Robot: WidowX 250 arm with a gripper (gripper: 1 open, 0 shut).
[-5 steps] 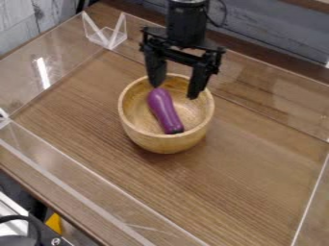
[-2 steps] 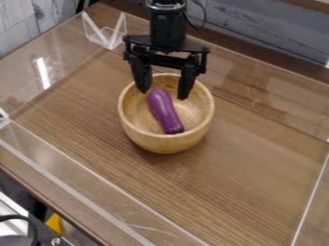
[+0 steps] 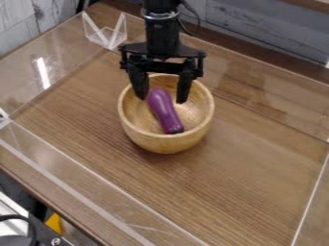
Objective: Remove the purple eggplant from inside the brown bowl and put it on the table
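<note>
The purple eggplant point(image 3: 164, 110) lies slanted inside the brown bowl point(image 3: 145, 138), which stands near the middle of the table point(image 3: 244, 183). My gripper point(image 3: 162, 89) hangs straight down over the bowl's far half, open wide. Its two black fingers point(image 3: 139, 86) straddle the eggplant's upper end and reach down to about the bowl's rim. Nothing is held between them.
Low clear acrylic walls point(image 3: 77, 207) run around the table's edges. A clear folded stand point(image 3: 103, 31) sits at the back left behind the arm. Bare wood lies to the right of and in front of the bowl.
The gripper has moved left and down toward the bowl and rolled, so its fingers now straddle the eggplant's upper end. It stayed open. Eggplant and bowl have not moved.
</note>
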